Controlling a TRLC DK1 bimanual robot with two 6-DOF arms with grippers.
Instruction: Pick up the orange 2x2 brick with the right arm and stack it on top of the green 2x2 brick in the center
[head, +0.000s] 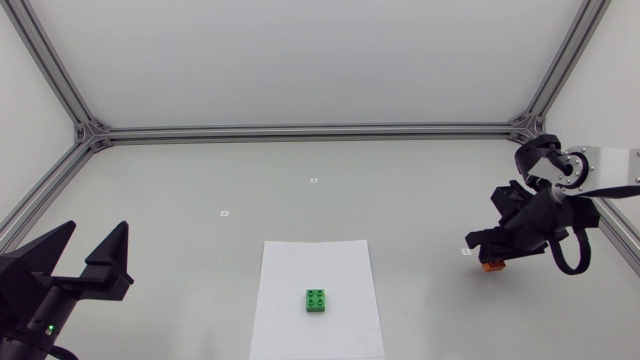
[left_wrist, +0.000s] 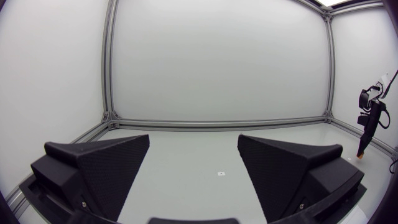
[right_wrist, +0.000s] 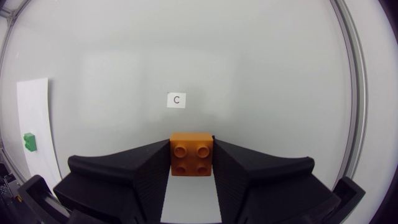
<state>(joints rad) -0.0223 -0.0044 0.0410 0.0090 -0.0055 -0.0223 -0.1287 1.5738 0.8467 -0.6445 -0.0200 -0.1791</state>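
Note:
The orange 2x2 brick (right_wrist: 192, 154) sits studs-up between the fingers of my right gripper (right_wrist: 192, 163), which touch it on both sides. Seen from the head view, the right gripper (head: 492, 252) is low over the table at the right, with the orange brick (head: 491, 266) showing beneath it. The green 2x2 brick (head: 318, 300) lies on a white paper sheet (head: 315, 262) in the front middle, well left of that gripper. It also shows small and far off as the green brick (right_wrist: 28, 142) in the right wrist view. My left gripper (head: 94, 240) is at the front left, open and holding nothing.
A small label marked C (right_wrist: 176, 99) lies on the table just ahead of the orange brick. Two more small markers (head: 313, 180) (head: 224, 212) lie on the far half. An aluminium frame (head: 310, 130) borders the table.

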